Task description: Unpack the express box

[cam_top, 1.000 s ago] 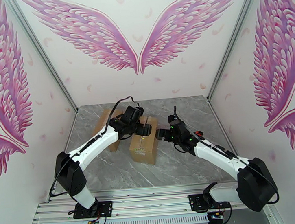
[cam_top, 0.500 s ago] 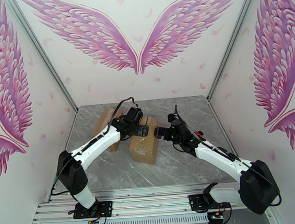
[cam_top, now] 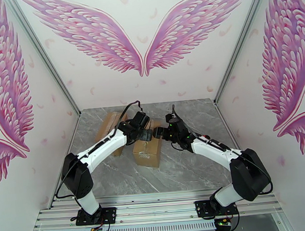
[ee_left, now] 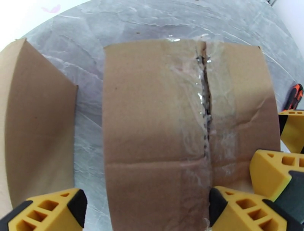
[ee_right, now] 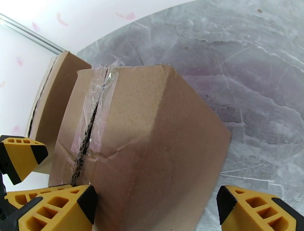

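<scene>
On the table (cam_top: 190, 170), the taped express box (cam_top: 147, 154) stands near the middle, just right of a second carton (cam_top: 108, 125). The right gripper (cam_top: 158, 133) has swung left over its top, nearly meeting the left gripper (cam_top: 147, 135); both gape, empty.

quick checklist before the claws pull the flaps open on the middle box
1. tape slit along the box seam: ok, a dark gap runs down it.
2. left claw open: ok.
3. right claw open: ok, straddling the box's corner.
4. flaps raised: not ok, both lie flat.
5. Claws clear of each other: cannot tell, very close above the box.
6. second box out of the way: ok, apart to the side.
</scene>
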You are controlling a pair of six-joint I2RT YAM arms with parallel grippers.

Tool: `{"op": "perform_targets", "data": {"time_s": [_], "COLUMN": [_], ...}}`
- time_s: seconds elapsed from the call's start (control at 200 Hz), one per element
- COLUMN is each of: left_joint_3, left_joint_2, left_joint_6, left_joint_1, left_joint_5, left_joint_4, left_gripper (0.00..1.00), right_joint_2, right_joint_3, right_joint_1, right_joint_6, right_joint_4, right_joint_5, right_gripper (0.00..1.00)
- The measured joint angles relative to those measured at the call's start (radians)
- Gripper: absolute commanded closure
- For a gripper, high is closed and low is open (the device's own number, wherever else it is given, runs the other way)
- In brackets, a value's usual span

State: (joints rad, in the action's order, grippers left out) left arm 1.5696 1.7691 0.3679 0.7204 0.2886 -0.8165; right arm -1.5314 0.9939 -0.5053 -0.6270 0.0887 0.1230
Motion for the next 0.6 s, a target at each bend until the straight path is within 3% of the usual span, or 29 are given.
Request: {"op": "perform_targets", "data": {"time_s": [0.6], "left_joint_3": [0.129], "left_joint_2": [0.05], "left_joint_6": [-0.073], "left_joint_1": [0.033], "left_joint_5": [0.232], "left_joint_4": [-0.169], "left_gripper": [0.25], "right_joint_2": [-0.089], "right_joint_3": [0.089], "right_joint_1": [-0.031], "right_joint_6": [0.043], "right_joint_4": [0.006], "right_joint_5": [0.001], "right_gripper": [0.18]}}
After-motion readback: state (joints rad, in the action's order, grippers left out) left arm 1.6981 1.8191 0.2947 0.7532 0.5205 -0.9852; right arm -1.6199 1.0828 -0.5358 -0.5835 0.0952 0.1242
